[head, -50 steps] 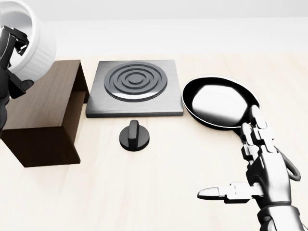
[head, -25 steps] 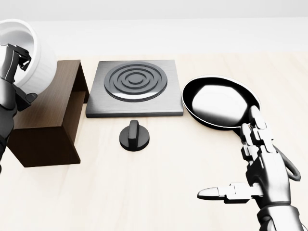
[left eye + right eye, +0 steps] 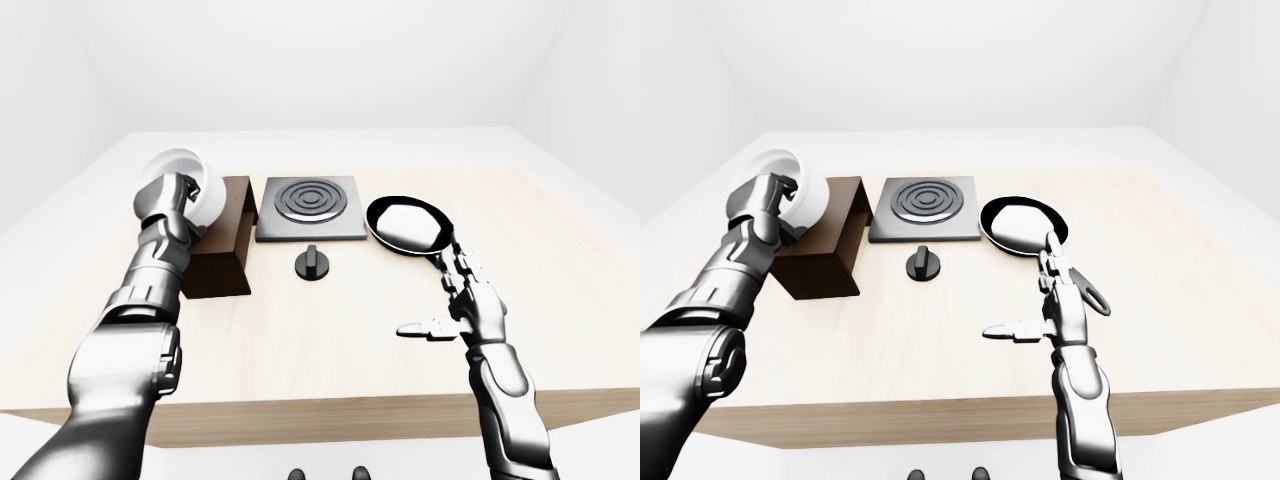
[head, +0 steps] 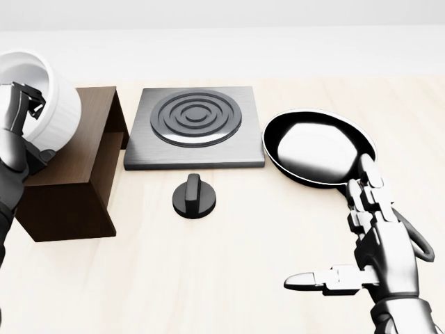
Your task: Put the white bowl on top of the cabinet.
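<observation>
The white bowl is tilted, its opening facing up and to the left, at the left edge of the head view. My left hand is shut on its rim and holds it over the left part of the dark brown cabinet. I cannot tell whether the bowl touches the cabinet top. In the left-eye view the bowl sits at the cabinet's upper left corner. My right hand is open and empty, fingers spread, over the table at the lower right, just below the pan.
A grey hotplate with ring burner lies right of the cabinet, with a black knob below it. A black frying pan lies right of the hotplate. The light wooden table extends below.
My left hand has lowered the bowl towards the cabinet top and tilted it a little. The right hand has barely moved.
</observation>
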You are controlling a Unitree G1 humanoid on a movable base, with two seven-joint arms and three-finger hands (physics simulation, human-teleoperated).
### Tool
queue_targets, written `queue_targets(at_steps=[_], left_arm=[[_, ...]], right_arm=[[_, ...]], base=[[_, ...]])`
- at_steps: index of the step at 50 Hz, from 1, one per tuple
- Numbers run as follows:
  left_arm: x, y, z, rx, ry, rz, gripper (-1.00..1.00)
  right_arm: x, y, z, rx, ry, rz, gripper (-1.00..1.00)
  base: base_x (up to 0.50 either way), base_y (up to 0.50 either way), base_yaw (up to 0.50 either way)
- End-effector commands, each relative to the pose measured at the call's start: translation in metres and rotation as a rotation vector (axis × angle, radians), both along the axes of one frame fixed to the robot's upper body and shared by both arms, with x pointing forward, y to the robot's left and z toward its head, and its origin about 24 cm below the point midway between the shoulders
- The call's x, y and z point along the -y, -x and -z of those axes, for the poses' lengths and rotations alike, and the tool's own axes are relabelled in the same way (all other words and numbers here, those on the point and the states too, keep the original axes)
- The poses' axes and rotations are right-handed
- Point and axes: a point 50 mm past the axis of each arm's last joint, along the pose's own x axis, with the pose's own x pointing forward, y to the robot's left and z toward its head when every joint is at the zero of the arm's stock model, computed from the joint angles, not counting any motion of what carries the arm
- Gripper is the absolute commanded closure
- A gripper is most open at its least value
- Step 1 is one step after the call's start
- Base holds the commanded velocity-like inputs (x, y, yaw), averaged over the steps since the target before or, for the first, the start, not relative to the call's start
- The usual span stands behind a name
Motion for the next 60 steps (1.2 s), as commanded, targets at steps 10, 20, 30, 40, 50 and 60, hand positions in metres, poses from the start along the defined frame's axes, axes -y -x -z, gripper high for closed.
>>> queue_targets(at_steps=[10,20,30,40,50,60], left_arm=[[0.0032,-0.0015,-0.0083,0.056,-0.057,-0.011,1.00],[0.0071,-0.0027,-0.0080,0.059,-0.065,-0.007,1.00],[0.0095,-0.0035,-0.0077,0.058,-0.067,-0.003,1.00],[0.0118,-0.0037,-0.0053,0.053,-0.063,0.003,-1.00],[0.0101,-0.0032,-0.0048,0.051,-0.057,0.000,-1.00],[0.0093,-0.0028,-0.0038,0.048,-0.053,-0.002,-1.00]], right_arm=[[-0.0011,-0.0003,0.0014,-0.004,0.002,-0.002,-1.00],[-0.0021,0.0000,0.0017,-0.008,0.006,-0.006,-1.00],[-0.0029,-0.0003,0.0023,-0.009,0.010,-0.008,-1.00],[-0.0030,0.0000,0.0033,-0.011,0.013,-0.011,-1.00],[-0.0017,-0.0003,0.0028,-0.010,0.012,-0.007,-1.00],[-0.0024,-0.0009,0.0036,-0.011,0.013,-0.009,-1.00]], base=[[0.00,0.00,0.00],[0.00,0.00,0.00],[0.00,0.00,0.00],[0.00,0.00,0.00],[0.00,0.00,0.00],[0.00,0.00,0.00]])
